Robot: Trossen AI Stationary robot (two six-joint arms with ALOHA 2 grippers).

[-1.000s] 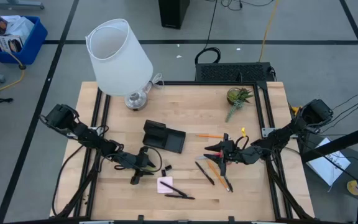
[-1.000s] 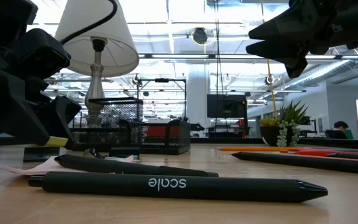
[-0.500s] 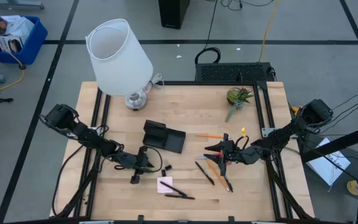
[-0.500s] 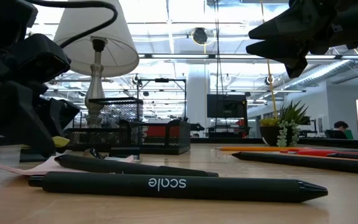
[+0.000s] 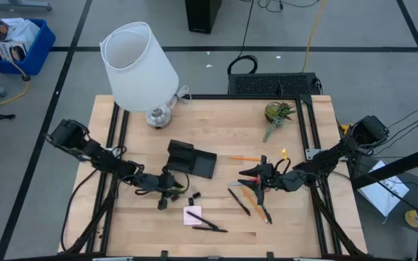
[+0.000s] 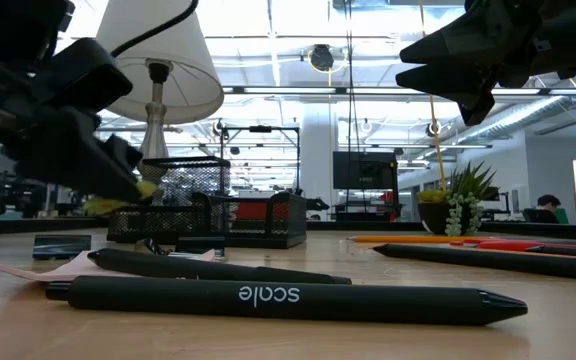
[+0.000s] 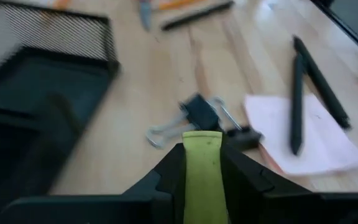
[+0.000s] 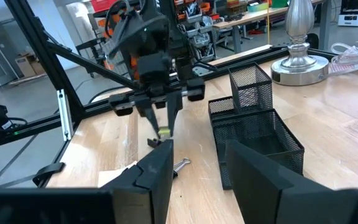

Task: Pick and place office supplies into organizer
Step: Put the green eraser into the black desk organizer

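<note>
- Looking from above, my left gripper [image 5: 167, 194] hangs just in front of the organizer [image 5: 191, 159] — what it holds is too small to make out here. My right gripper [image 5: 247, 175] waits over the orange pencils [image 5: 255, 203], fingers apart.
- Low view: a yellow piece [image 6: 146, 188] shows at my left fingertips, off the table.
- Left wrist view: my jaws are clamped on that yellow piece [image 7: 202, 168], long axis running straight out between the fingers — a black clip [image 7: 199, 112] lies beyond, beside the pink pad [image 7: 303, 134].

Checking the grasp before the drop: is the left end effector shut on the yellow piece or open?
Shut on it. The left end effector has the yellow piece clamped between its fingers, above the binder clip on the table.
</note>
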